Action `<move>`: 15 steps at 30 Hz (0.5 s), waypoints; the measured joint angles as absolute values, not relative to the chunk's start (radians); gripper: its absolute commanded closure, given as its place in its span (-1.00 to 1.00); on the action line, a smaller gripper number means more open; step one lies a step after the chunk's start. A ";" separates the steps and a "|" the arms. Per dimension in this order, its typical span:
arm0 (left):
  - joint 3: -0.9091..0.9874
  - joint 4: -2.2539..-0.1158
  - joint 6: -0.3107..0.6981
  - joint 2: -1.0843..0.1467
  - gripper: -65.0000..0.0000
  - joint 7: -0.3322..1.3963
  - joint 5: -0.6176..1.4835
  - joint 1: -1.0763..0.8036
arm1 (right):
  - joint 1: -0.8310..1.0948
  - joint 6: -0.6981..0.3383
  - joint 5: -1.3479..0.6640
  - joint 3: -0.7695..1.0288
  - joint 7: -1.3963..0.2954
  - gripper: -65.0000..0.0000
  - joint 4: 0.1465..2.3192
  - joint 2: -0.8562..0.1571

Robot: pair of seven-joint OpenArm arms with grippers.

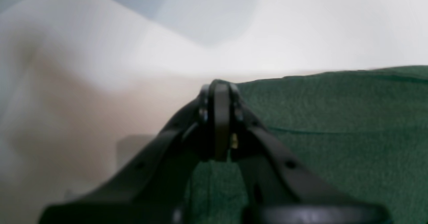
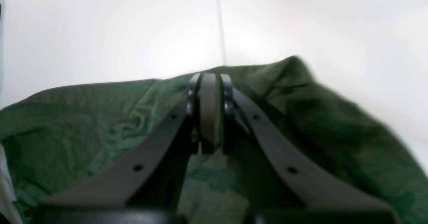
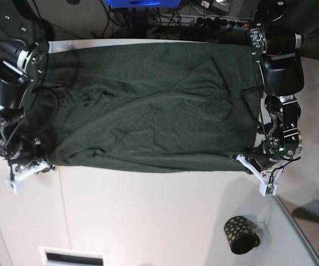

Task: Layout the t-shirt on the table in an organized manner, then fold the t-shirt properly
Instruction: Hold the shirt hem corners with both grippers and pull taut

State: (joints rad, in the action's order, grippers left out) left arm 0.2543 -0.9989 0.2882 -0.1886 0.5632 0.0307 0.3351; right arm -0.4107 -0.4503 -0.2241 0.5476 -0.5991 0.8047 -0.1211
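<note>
T-shirt (image 3: 148, 111) fabric, dark green and thin, lies spread across the far half of the white table (image 3: 148, 221), wrinkled through its middle, with its near edge running from about eight o'clock to four o'clock in the base view. The left gripper (image 1: 219, 87) has its jaws pinched shut on the cloth's edge at the four o'clock corner, and the right gripper (image 2: 210, 80) has its jaws closed on a bunched fold at the eight o'clock corner. Being soft, light and limp, the cloth will likely sag and crease wherever it goes unsupported, so corners and hems look like the best holds. A small black cup (image 3: 240, 234) stands at five o'clock, well apart.
</note>
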 measured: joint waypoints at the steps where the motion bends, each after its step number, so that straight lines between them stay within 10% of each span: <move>1: 0.255 -1.011 0.288 -0.189 1.00 0.561 0.032 0.335 | -0.412 -0.450 -0.225 0.548 -0.595 0.94 0.805 -0.128; 5: 0.254 -1.022 0.289 -0.188 1.00 0.554 0.035 0.338 | -0.413 -0.450 -0.225 0.553 -0.602 0.82 0.805 -0.130; 10: 0.251 -1.021 0.288 -0.188 1.00 0.560 0.033 0.329 | -0.411 -0.450 -0.226 0.553 -0.620 0.14 0.803 -0.118; 15: 0.250 -1.021 0.288 -0.186 1.00 0.558 0.033 0.332 | -0.405 -0.450 -0.225 0.553 -0.620 0.19 0.801 -0.118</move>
